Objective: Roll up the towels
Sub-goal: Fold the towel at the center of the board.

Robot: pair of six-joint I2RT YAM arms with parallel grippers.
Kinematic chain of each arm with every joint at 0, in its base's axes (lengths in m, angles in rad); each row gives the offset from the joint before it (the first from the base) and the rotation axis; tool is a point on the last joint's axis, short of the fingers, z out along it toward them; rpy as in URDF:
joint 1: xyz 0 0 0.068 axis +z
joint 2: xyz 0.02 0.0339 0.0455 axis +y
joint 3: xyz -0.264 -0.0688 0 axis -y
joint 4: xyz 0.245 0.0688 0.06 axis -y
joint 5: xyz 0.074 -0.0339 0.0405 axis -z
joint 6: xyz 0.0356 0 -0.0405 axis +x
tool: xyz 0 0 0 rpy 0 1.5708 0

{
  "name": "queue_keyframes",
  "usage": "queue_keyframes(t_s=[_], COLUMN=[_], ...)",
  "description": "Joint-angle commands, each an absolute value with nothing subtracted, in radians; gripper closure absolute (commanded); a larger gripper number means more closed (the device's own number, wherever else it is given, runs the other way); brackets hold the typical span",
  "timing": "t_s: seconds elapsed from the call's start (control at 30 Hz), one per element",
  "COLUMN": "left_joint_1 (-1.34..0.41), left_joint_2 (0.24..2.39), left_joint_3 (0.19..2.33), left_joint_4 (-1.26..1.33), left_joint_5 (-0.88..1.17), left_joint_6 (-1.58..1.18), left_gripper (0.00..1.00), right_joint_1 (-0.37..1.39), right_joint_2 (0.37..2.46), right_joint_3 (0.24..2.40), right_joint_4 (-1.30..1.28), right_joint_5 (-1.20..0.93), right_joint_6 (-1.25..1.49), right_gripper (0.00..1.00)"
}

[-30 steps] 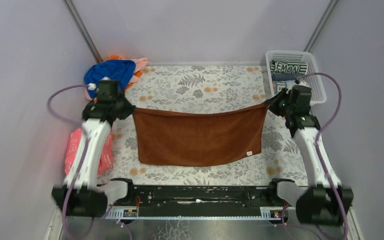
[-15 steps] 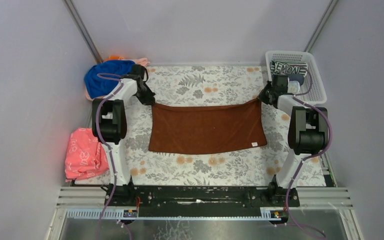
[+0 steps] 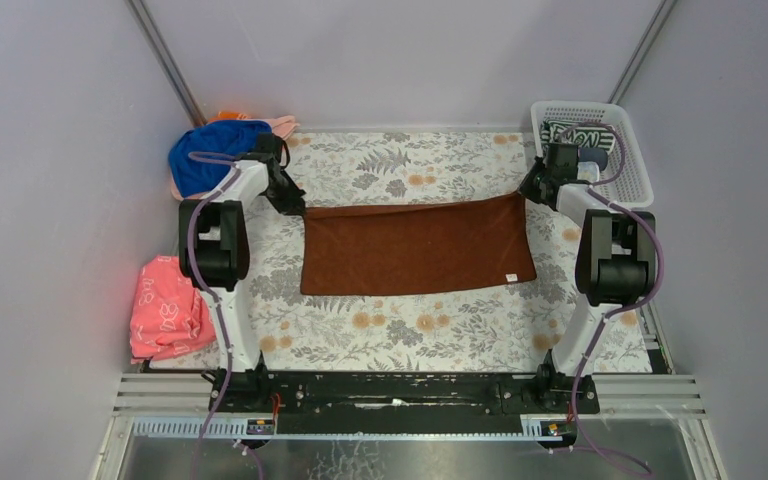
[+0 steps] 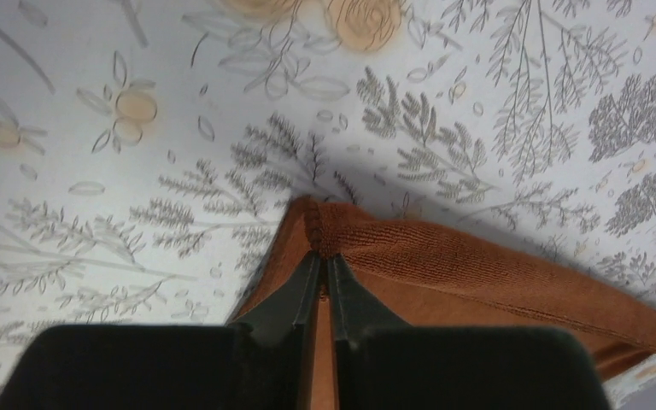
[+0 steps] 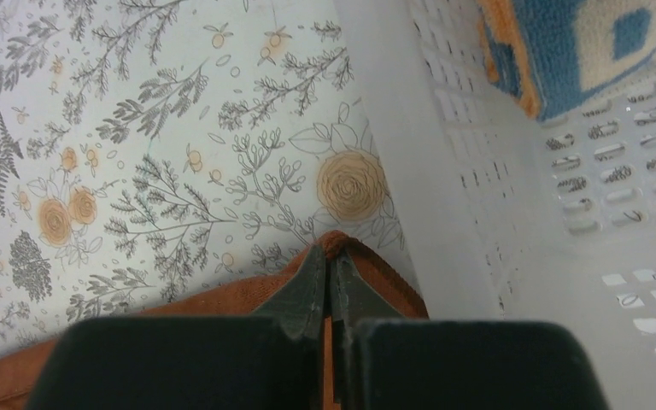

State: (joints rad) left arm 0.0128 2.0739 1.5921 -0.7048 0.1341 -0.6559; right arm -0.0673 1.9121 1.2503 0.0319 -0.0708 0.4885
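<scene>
A brown towel (image 3: 415, 245) lies spread across the middle of the floral table, its far edge held up at both corners. My left gripper (image 3: 298, 207) is shut on the towel's far left corner (image 4: 329, 235). My right gripper (image 3: 526, 192) is shut on the far right corner (image 5: 335, 246), right beside the white basket (image 5: 444, 171). A small white tag (image 3: 509, 278) shows at the towel's near right corner. Both arms are stretched far out over the table.
A white basket (image 3: 625, 150) with a black-and-white towel (image 3: 575, 135) stands at the far right. A blue towel (image 3: 205, 150) over orange cloth lies far left. A pink towel (image 3: 165, 305) lies at the left edge.
Both arms reached from near and high to far over the table, carrying the towel away from me and lowering it; it went from hanging to lying mostly flat.
</scene>
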Motion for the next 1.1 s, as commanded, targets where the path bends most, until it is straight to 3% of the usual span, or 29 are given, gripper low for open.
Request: queue_keyframes(t_s=[0.0,1.07], left_joint_1=[0.020,0.022], left_joint_2=[1.975,1.507], left_joint_3=[1.531,0.957], left_joint_4=[-0.684,-0.743], left_joint_5=[0.168,0.266], left_joint_6=[-0.635,-0.587], left_gripper=[0.95,0.93], right_joint_1=[-0.074,-0.097], right_joint_2=[1.815,1.376], right_joint_3=[1.225,0.840], right_joint_4=[-0.001,-0.382], right_joint_5=[-0.075,0.093], right_joint_6=[0.452,0.479], right_gripper=[0.98,0.99])
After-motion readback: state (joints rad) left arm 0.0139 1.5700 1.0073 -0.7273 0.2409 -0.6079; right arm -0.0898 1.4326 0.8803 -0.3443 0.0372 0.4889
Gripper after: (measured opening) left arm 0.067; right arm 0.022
